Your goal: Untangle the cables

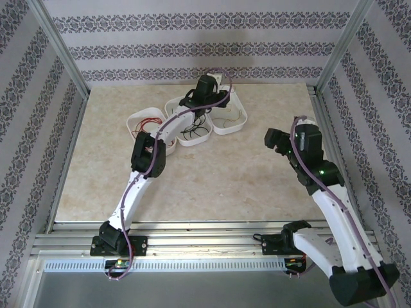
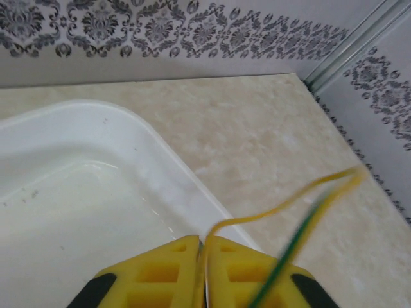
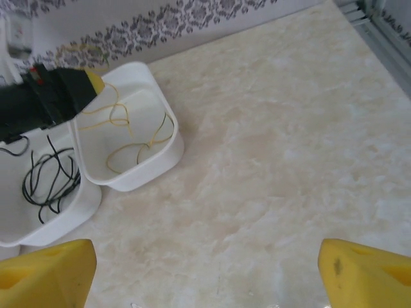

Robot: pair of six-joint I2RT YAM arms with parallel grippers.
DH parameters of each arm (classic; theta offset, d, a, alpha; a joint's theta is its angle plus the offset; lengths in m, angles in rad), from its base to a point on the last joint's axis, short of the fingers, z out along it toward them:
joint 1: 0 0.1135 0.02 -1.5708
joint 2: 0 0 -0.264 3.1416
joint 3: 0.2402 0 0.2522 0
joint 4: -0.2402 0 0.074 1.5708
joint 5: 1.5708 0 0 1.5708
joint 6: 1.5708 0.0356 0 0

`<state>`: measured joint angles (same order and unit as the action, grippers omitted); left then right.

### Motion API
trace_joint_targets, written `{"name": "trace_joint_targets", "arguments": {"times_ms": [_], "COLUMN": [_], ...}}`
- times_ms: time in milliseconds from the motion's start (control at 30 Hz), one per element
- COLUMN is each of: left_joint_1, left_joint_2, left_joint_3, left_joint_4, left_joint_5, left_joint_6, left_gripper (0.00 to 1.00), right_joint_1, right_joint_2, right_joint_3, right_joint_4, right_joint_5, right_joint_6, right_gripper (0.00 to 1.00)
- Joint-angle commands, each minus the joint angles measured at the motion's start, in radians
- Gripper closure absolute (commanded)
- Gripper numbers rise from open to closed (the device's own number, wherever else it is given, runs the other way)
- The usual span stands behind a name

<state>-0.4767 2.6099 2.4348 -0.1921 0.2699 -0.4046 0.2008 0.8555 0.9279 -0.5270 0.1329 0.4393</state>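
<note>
Nearest me: right gripper [image 3: 205,266], fingers wide apart, bare table [image 3: 270,167] between them. Ahead-left of it, white tray [image 3: 164,157] holding loose yellow cables [image 3: 138,146]; beyond that to left, second tray [image 3: 87,206] with black cables [image 3: 46,179]. Farthest out: left gripper [image 2: 204,249], fingers nearly together, I see single yellow cable [image 2: 282,206] pinched in slit, trailing off to its right over table. Just left of it, tray rim [image 2: 160,151].
</note>
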Motion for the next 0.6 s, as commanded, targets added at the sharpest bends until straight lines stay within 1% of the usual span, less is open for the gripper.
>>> {"name": "trace_joint_targets", "arguments": {"times_ms": [0,33,67,100,133,267,367,567], "left_joint_1": [0.015,0.019,0.021,0.027,0.033,0.045,0.045,0.046], "left_joint_2": [0.049,0.054,0.057,0.061,0.064,0.063,0.053,-0.006], "left_joint_3": [0.091,0.098,0.099,0.098,0.098,0.098,0.098,0.096], "left_joint_4": [-0.113,-0.108,-0.100,-0.095,-0.090,-0.087,-0.078,-0.092], "left_joint_5": [-0.009,-0.011,-0.012,-0.012,-0.010,-0.002,0.006,0.000], "left_joint_6": [0.020,0.020,0.015,0.007,0.000,-0.014,-0.011,0.007], "left_gripper": [0.81,0.78,0.72,0.65,0.63,0.62,0.58,0.52], "right_joint_1": [0.009,0.009,0.009,0.009,0.009,0.008,0.008,0.009], "right_joint_2": [-0.043,-0.052,-0.059,-0.063,-0.069,-0.082,-0.083,-0.089], "right_joint_3": [-0.012,-0.008,-0.006,-0.003,-0.004,-0.010,-0.013,-0.028], "right_joint_4": [-0.036,-0.042,-0.046,-0.049,-0.052,-0.047,-0.048,-0.041], "right_joint_5": [0.053,0.056,0.059,0.061,0.063,0.069,0.070,0.096], "right_joint_6": [0.008,0.005,0.004,0.002,0.002,0.003,0.003,0.004], "right_gripper": [0.08,0.05,0.02,0.02,0.02,0.02,0.02,0.02]}}
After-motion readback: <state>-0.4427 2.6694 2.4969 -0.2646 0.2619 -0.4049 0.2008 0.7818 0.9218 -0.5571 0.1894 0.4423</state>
